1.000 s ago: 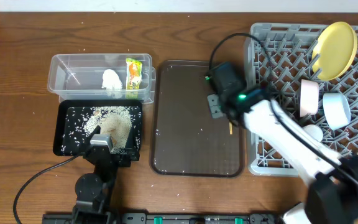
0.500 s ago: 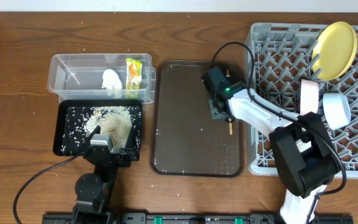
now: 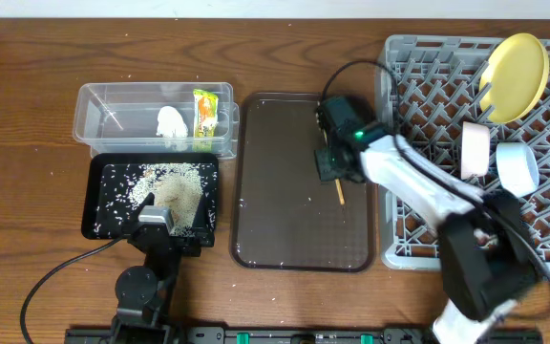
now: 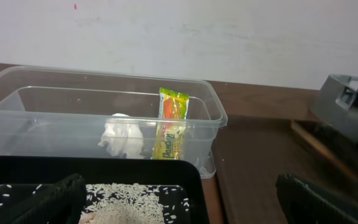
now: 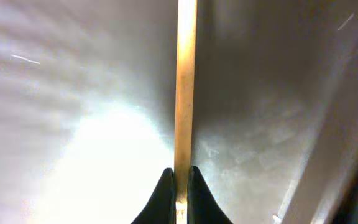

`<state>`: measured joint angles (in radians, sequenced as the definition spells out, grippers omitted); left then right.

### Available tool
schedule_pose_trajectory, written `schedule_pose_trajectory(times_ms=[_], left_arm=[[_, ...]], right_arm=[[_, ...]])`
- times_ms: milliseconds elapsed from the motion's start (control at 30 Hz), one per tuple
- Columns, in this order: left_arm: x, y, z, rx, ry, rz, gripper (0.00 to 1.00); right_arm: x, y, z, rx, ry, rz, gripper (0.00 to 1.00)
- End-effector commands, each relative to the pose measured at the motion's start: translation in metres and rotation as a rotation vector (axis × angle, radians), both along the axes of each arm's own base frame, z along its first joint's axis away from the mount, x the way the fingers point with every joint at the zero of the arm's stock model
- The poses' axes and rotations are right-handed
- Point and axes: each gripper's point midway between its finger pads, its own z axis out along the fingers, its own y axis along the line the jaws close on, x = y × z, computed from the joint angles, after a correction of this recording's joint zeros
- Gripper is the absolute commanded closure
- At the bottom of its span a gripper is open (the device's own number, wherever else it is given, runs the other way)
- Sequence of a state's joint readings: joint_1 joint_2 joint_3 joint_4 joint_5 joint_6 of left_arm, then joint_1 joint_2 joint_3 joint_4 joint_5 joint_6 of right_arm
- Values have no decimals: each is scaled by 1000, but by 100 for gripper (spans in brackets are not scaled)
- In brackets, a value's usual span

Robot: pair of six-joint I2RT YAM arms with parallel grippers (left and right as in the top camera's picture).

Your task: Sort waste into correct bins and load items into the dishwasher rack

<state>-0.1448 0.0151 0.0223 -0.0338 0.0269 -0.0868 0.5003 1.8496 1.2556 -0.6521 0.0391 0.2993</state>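
My right gripper (image 3: 331,168) (image 5: 180,182) is shut on one thin wooden chopstick (image 3: 340,192) (image 5: 186,93) low over the dark-brown serving tray (image 3: 285,225). My left gripper (image 4: 185,205) is open and empty at the near edge of the black bin (image 3: 103,196), which holds rice grains (image 3: 172,188) (image 4: 129,208). The clear bin (image 3: 113,105) (image 4: 55,99) holds the paper wad (image 3: 170,123) (image 4: 122,134) and the snack wrapper (image 3: 204,115) (image 4: 170,124). The grey dishwasher rack (image 3: 428,76) holds the yellow plate (image 3: 516,63), two bowls on edge (image 3: 475,148) (image 3: 518,168) and a small white cup (image 3: 481,203).
A few stray rice grains lie on the tray. The right arm's cable (image 3: 351,67) loops over the rack's left edge. The left arm's cable (image 3: 55,277) trails across the wooden table at the front left.
My right arm has come down and turned over the tray's right side. The chopstick has shifted a little to the left with the gripper. The left arm has not moved.
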Motion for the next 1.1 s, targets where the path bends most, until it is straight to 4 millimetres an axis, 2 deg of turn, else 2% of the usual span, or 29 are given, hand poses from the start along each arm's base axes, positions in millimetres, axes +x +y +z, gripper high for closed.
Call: schedule_pose_trajectory(times_ms=[0, 100, 167, 300, 400, 433, 500, 533, 600, 700, 833, 900, 933, 967, 1067], left_arm=[[0, 4, -17, -3, 52, 19, 0], [0, 3, -17, -3, 52, 19, 0], [0, 4, -17, -3, 52, 19, 0], [0, 4, -17, -3, 52, 19, 0], [0, 4, -17, -3, 52, 19, 0], [0, 4, -17, -3, 52, 19, 0], [0, 3, -17, -3, 52, 19, 0], [0, 3, -17, -3, 52, 19, 0], [0, 4, -17, -3, 52, 19, 0], [0, 4, -17, -3, 52, 19, 0], [0, 4, -17, -3, 52, 19, 0], [0, 3, -17, -3, 52, 19, 0], [0, 4, -17, -3, 52, 19, 0], [0, 3, -17, -3, 52, 19, 0], [0, 4, -17, -3, 52, 19, 0]], right_arm=[[22, -20, 77, 43, -201, -26, 99], [32, -65, 105, -21, -284, -128, 99], [36, -89, 109, -47, -290, -156, 99], [38, -129, 96, -93, -242, -215, 99], [33, -144, 82, -111, -184, -247, 97], [32, -144, 81, -105, -174, -246, 92], [30, -135, 79, -69, -159, -198, 76], [29, -126, 82, -36, -159, -155, 62], [26, -117, 88, -10, -168, -128, 57], [17, -102, 110, 51, -200, -107, 55], [-9, -58, 157, 240, -261, 25, 54], [-27, -36, 185, 324, -305, 105, 49], [-37, -26, 199, 365, -328, 146, 38], [-48, -16, 212, 402, -350, 188, 1], [-82, 9, 243, 500, -389, 298, 1]])
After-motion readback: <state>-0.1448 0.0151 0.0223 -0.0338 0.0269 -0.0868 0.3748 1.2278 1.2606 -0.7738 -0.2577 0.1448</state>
